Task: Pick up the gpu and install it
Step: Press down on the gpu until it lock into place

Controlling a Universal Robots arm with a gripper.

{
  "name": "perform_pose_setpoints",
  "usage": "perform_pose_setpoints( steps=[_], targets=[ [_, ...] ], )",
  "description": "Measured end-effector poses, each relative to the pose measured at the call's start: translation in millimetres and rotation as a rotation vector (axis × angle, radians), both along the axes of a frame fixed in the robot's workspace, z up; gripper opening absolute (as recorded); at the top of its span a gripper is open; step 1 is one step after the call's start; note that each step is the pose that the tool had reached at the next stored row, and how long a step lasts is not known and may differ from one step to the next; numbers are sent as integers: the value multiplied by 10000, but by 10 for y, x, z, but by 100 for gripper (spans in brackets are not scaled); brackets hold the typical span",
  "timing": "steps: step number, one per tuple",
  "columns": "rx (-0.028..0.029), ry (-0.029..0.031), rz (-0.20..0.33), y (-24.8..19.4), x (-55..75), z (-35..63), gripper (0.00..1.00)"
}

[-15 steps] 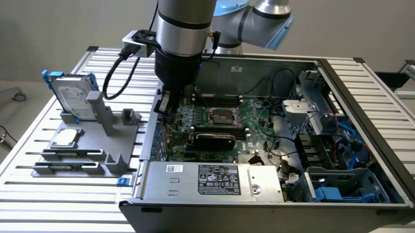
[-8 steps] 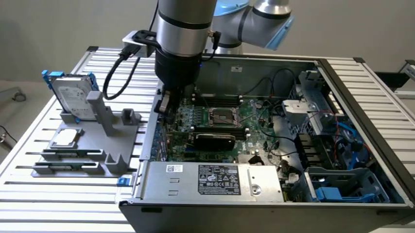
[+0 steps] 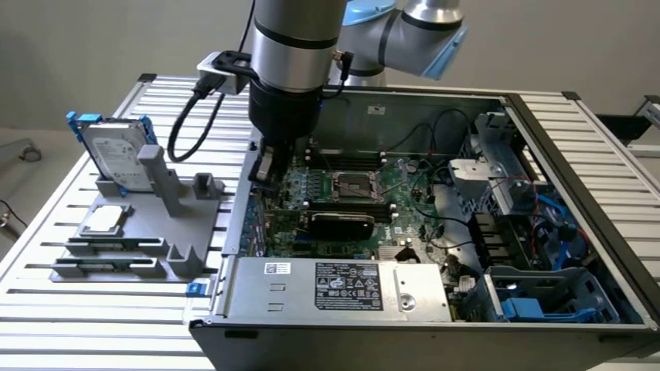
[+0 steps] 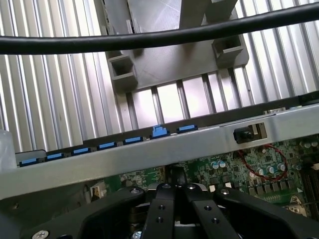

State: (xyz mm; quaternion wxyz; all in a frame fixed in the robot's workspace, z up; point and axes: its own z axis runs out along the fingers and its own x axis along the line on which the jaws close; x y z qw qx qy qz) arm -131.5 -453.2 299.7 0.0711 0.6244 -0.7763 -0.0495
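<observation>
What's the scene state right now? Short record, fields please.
tool: shut, at the case's wall on the exterior view's left, over the motherboard
held: nothing
gpu: black-shrouded card lying on the motherboard, below the CPU socket in the exterior view
case: open, on a slatted table
fixture: grey rack on the exterior view's left, with a hard drive in a blue frame standing upright in it
cable: black, across the wrist view

We see the closed gripper (image 4: 175, 191) over the green motherboard (image 4: 259, 164), just inside the case wall (image 4: 149, 154); a black cable (image 4: 149, 39) crosses the ribbed table (image 4: 50, 99).
</observation>
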Motion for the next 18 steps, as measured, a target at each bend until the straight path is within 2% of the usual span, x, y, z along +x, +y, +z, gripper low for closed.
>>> perform_pose_setpoints(
  steps=[6, 10, 18],
  targets=[
    [-10, -13, 20, 6, -1, -27, 11],
    [-12, -14, 20, 22, -5, -29, 11],
    [-18, -3, 18, 25, -18, -29, 11]
  ],
)
